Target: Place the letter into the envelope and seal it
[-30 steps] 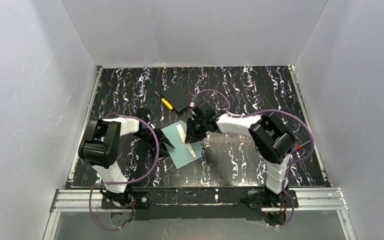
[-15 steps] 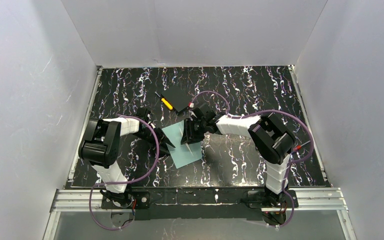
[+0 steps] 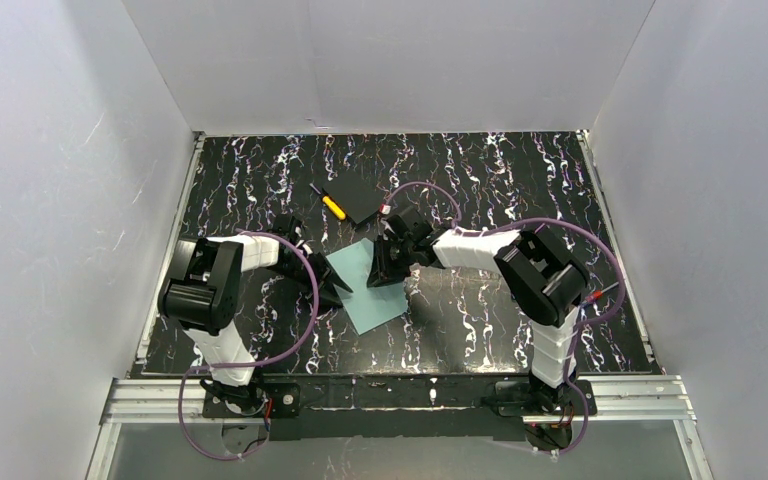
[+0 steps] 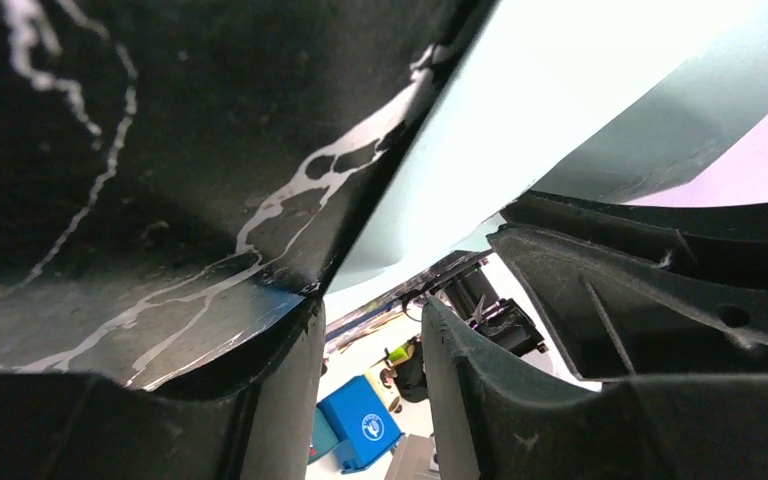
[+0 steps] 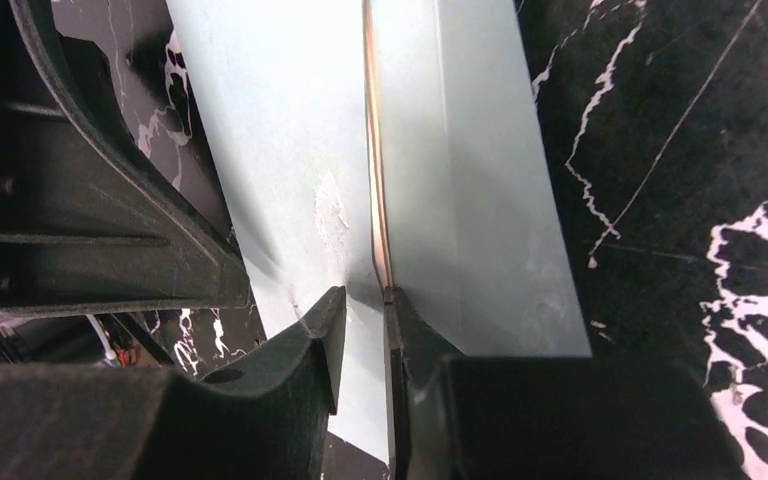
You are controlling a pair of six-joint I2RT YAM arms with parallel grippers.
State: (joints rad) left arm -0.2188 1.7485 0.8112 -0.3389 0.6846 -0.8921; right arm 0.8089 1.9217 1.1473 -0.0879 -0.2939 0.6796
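Observation:
The pale teal envelope (image 3: pixel 370 300) lies flat at the table's middle. My left gripper (image 3: pixel 337 289) sits at its left edge. In the left wrist view the left gripper (image 4: pixel 370 315) has a clear gap between its jaws, with the envelope (image 4: pixel 520 110) just past the tips. My right gripper (image 3: pixel 381 271) is low over the envelope's far part. In the right wrist view the right gripper (image 5: pixel 363 298) stands narrowly open on the envelope (image 5: pixel 270 150). The letter (image 5: pixel 372 150) shows only as a thin tan edge that runs to the right fingertip. From above the letter is hidden.
A flat black square pad (image 3: pixel 365 199) and a yellow-handled tool (image 3: pixel 333 206) lie behind the envelope. White walls close in the black marbled table (image 3: pixel 520 180) on three sides. Purple cables loop off both arms.
The cream strip of the letter that lay on the envelope one second ago no longer shows from above. My right gripper has shifted slightly up the envelope. The left arm has not moved.

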